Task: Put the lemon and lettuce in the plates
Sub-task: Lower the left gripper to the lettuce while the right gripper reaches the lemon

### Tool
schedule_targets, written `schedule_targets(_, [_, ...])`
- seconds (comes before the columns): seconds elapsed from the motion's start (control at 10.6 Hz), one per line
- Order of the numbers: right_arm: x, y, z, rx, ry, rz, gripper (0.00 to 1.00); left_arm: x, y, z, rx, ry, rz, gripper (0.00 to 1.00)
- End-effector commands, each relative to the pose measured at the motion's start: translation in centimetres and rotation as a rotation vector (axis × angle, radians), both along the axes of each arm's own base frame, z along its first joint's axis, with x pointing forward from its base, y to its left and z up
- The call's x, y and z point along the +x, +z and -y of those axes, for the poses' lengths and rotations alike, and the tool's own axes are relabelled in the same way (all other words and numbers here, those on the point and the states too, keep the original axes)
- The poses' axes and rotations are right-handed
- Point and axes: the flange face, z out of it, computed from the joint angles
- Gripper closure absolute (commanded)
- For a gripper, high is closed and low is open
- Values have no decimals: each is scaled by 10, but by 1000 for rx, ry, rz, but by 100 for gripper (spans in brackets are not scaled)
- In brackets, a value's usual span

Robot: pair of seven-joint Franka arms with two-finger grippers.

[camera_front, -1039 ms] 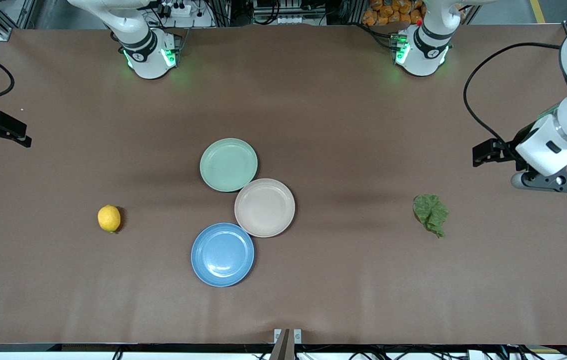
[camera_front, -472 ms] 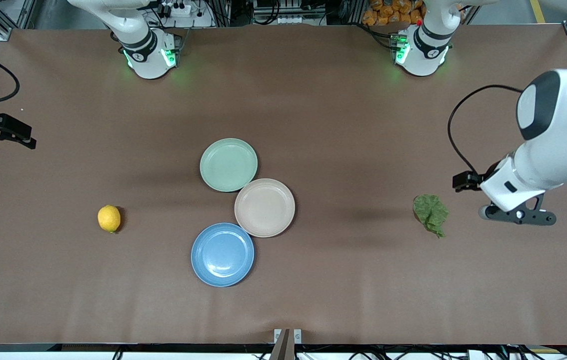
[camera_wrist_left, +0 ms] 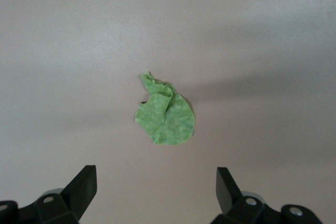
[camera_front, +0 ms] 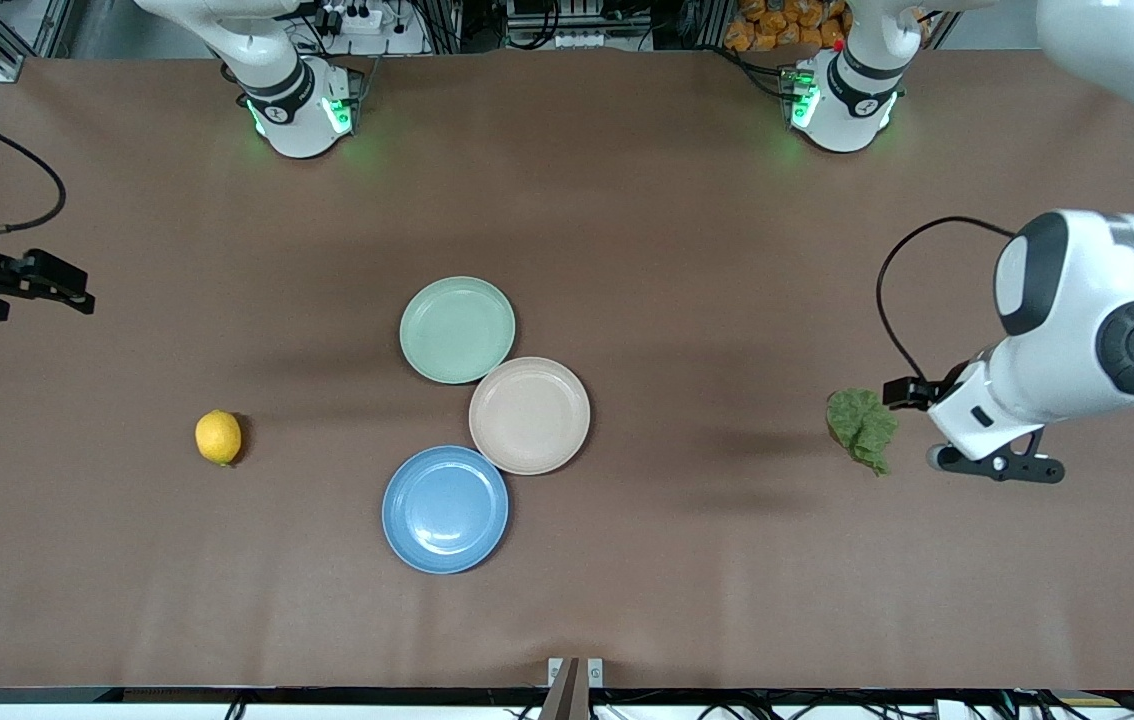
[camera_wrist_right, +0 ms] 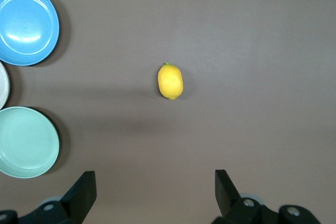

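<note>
Approach phase: both hands wide open, nothing held.
Left hand (camera_wrist_left: 155, 192) should be centred over lettuce (camera_front: 862, 428), bunched middle pinched; right hand (camera_wrist_right: 155, 192) aligned across lemon (camera_front: 218, 437) short axis.

We find no text, label, brand, number or sign that can be read in any of the views; the arms' casings, the plates and the table covering carry no lettering we can make out
</note>
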Motion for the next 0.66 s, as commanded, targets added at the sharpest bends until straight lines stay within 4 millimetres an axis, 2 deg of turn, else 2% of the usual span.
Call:
schedule_targets(0.0, [-4,-25,1,1,-8,13,0,7,-29,0,8,-31,-10,0])
schedule_targets(0.28, [-1,-56,2,0,-9,16,0,6,-65,2,4,-40,1,0])
schedule_targets(0.57, [4,-97,5,-2,-16,10,0,10,-97,4,3,-50,13,0])
